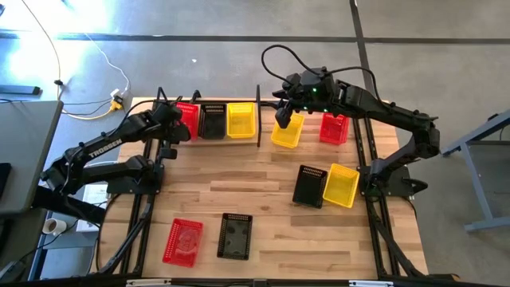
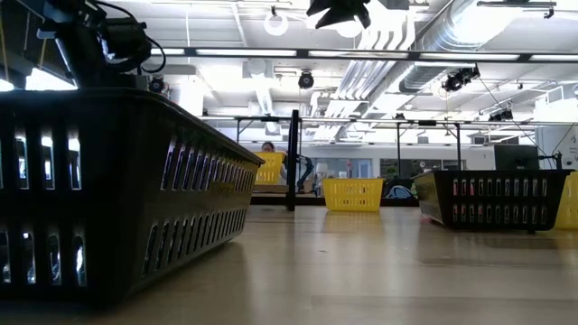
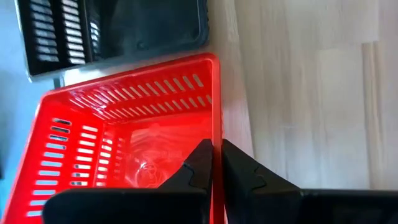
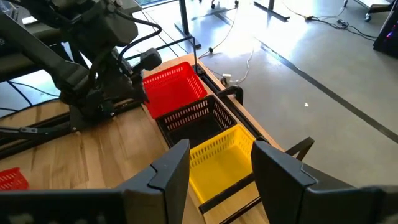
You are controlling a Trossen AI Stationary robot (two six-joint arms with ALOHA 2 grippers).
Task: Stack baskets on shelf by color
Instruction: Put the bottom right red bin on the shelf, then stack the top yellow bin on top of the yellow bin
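Observation:
A red basket (image 1: 187,119), a black basket (image 1: 212,121) and a yellow basket (image 1: 241,119) stand in a row on the shelf (image 1: 258,127) at the table's far edge. My left gripper (image 3: 216,149) is shut on the red basket (image 3: 124,137), at the row's left end. My right gripper (image 4: 217,180) hangs open and holds nothing, above a yellow basket (image 1: 287,131) that lies on the tabletop right of the shelf. The right wrist view looks across at the row: red (image 4: 171,90), black (image 4: 196,118), yellow (image 4: 221,158). My left gripper pinches the red basket's side wall at its rim (image 3: 216,124), one finger (image 3: 199,165) inside the basket and the other (image 3: 242,171) outside. The fingers come from above, slanting down. The basket stands upright with its opening up, next to the black basket (image 3: 112,28).
On the tabletop lie a red basket (image 1: 334,127) at the far right, a black (image 1: 309,185) and a yellow one (image 1: 341,185) at mid right, and a red (image 1: 182,241) and a black one (image 1: 235,236) near the front. Bare wood lies in the middle.

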